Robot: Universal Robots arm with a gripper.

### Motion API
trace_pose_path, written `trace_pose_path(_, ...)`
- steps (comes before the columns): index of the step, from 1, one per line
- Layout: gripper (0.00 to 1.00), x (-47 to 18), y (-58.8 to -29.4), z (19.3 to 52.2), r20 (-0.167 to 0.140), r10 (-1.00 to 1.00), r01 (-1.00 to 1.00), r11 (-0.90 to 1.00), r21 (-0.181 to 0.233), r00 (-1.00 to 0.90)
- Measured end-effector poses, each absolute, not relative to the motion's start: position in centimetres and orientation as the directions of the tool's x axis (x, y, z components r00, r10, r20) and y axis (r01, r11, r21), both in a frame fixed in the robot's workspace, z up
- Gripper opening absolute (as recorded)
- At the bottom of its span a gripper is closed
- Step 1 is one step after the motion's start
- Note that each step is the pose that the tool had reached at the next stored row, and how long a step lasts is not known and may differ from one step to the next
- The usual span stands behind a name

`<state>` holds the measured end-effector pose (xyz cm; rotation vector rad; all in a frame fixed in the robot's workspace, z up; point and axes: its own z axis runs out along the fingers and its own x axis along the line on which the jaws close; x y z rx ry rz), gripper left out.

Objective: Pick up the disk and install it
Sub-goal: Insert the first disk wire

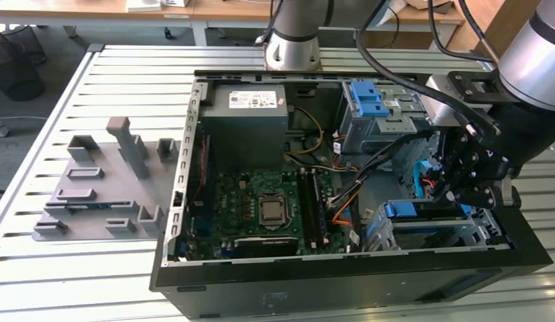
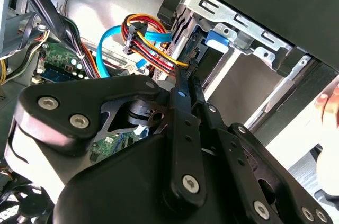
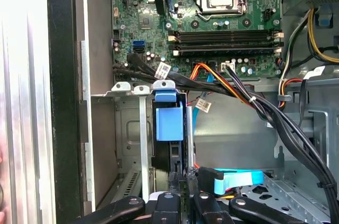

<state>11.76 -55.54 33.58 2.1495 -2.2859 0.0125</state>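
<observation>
The disk (image 3: 169,121) stands on edge in a slot of the grey drive cage (image 3: 127,128), its blue carrier tab facing out; this tab also shows in the second wrist view (image 2: 217,38). In the exterior view the disk (image 1: 411,209) sits in the cage at the case's near corner, on the exterior view's right. My gripper (image 1: 451,196) hangs just over that cage. In the second wrist view my gripper (image 2: 189,73) has its fingers pressed together, with their tips right at the disk's dark edge. Those tips also show in the first wrist view, where my gripper (image 3: 184,173) sits beside the disk.
Bundled cables (image 3: 249,99) and a blue flat cable (image 2: 106,49) run close by the cage. The motherboard (image 1: 268,204), power-supply box (image 1: 245,111) and a second blue-latched cage (image 1: 371,107) fill the case. A grey fixture plate (image 1: 98,181) lies outside. A person's hand (image 2: 329,102) is near the case wall.
</observation>
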Motion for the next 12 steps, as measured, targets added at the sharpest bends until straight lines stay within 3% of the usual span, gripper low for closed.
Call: trace_pose_path(12, 0.16, 12.47, -55.55, 33.39, 0.008, -0.999, -0.999, 0.050, -0.003, -0.050)
